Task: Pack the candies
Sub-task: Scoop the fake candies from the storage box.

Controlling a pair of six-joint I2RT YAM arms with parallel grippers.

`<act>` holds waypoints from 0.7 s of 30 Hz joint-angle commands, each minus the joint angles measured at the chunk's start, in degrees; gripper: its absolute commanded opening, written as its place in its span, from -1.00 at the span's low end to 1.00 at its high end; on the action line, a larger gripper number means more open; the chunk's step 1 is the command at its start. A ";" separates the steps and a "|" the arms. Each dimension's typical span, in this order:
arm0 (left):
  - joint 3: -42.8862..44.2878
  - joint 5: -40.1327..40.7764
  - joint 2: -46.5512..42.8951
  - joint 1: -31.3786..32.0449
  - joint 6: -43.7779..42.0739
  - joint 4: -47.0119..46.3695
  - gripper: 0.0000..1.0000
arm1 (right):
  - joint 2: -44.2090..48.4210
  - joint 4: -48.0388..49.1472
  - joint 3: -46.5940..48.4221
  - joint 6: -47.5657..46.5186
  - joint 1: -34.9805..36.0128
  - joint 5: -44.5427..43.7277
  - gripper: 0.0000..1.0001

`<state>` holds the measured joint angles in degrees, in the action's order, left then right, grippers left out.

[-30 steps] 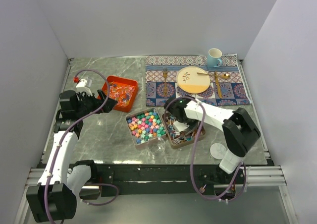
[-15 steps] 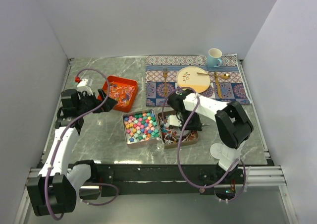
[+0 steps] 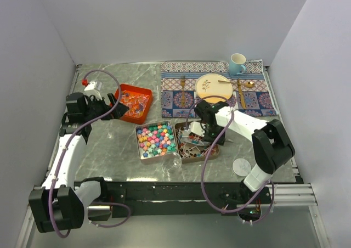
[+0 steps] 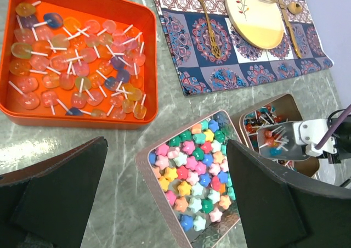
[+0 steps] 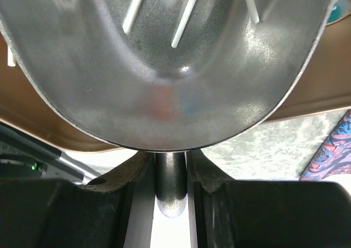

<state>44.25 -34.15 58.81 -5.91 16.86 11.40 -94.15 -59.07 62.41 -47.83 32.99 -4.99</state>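
I am clamping my right gripper (image 5: 171, 174) tight on the round shaft of a grey metal scoop (image 5: 164, 67). Its long axis is running straight out from my wrist, and its bowl is pointing left toward the square silver tin (image 3: 137, 144). The scoop is hanging over the brown metal tin (image 4: 277, 102) and carrying a few white-stick sweets. My left gripper (image 4: 167, 160) is hovering wide open with nothing between its fingers. It is looking down on the gap between the orange plastic tray (image 4: 77, 118) of flat lollipops and the silver tin. The other candies are lying in two places: the chunky star-shaped lumps (image 4: 192, 176) are filling the silver tin, and the slim stick pieces (image 4: 262, 120) are lying crisscross in the brown one. The two tins are sitting side by side, edges touching, near the front of the grey marble table (image 3: 109, 149). A clear glass (image 3: 174, 161) is standing just at their near corners. The patterned blue placemat (image 4: 219, 67) is reaching almost to the brown tin's far rim. Bare marble is lying left of the silver tin.
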 commanded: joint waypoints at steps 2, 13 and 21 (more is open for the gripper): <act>2.68 0.75 0.69 -0.33 -2.97 0.38 0.93 | 1.06 13.09 -0.09 3.36 -0.03 7.10 -1.00; 2.68 1.28 0.87 -0.33 -4.12 -1.37 0.93 | 17.24 4.26 1.90 -1.12 -3.64 6.05 -1.00; 2.86 1.37 -2.20 -1.03 -3.85 -1.29 0.93 | 23.65 -0.87 6.93 -4.72 -1.54 7.81 -1.00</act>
<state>44.77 -33.08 59.46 -6.24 13.65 11.53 -74.63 -57.10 67.16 -49.98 29.76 1.23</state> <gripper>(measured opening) 0.967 0.298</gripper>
